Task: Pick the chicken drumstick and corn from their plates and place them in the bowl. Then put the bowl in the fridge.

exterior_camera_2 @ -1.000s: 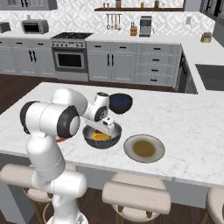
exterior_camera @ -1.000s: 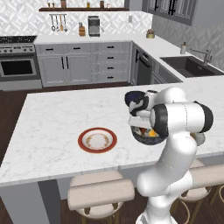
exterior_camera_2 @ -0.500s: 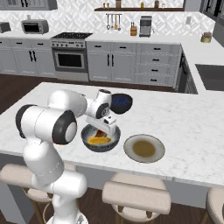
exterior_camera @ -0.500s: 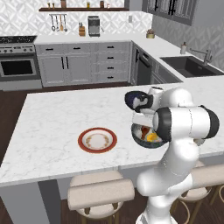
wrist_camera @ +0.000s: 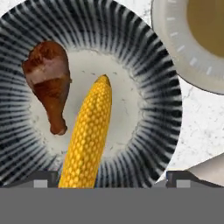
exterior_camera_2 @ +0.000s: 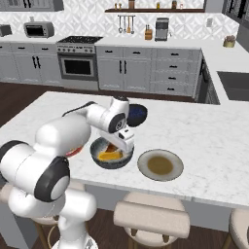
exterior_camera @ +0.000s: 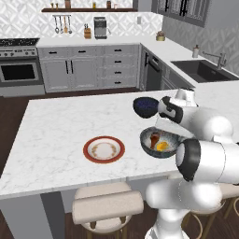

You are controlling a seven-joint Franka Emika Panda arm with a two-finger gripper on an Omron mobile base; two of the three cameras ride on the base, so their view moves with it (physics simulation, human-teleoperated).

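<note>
The grey ribbed bowl (exterior_camera: 154,153) (exterior_camera_2: 109,164) (wrist_camera: 148,65) stands on the island counter. In it lie the brown chicken drumstick (exterior_camera: 154,138) (wrist_camera: 50,83) and the yellow corn (exterior_camera: 162,146) (exterior_camera_2: 109,155) (wrist_camera: 89,135), side by side. My gripper (exterior_camera: 162,125) (exterior_camera_2: 124,142) (wrist_camera: 113,177) hangs just above the bowl, open, fingers spread wide on either side of the corn's near end. To the left is the empty red-rimmed plate (exterior_camera: 104,149). The olive-grey plate (exterior_camera_2: 160,165) (wrist_camera: 197,43) sits right beside the bowl. The fridge is out of view.
A smaller navy-blue bowl (exterior_camera: 145,106) (exterior_camera_2: 136,114) stands just behind the grey bowl. Stools (exterior_camera: 107,205) line the island's near edge. Cabinets, a stove (exterior_camera_2: 78,65) and a sink (exterior_camera: 203,70) run along the far walls.
The arm's elbow has swung and the hand has shifted slightly over the bowl. Drumstick and corn stay in the bowl.
</note>
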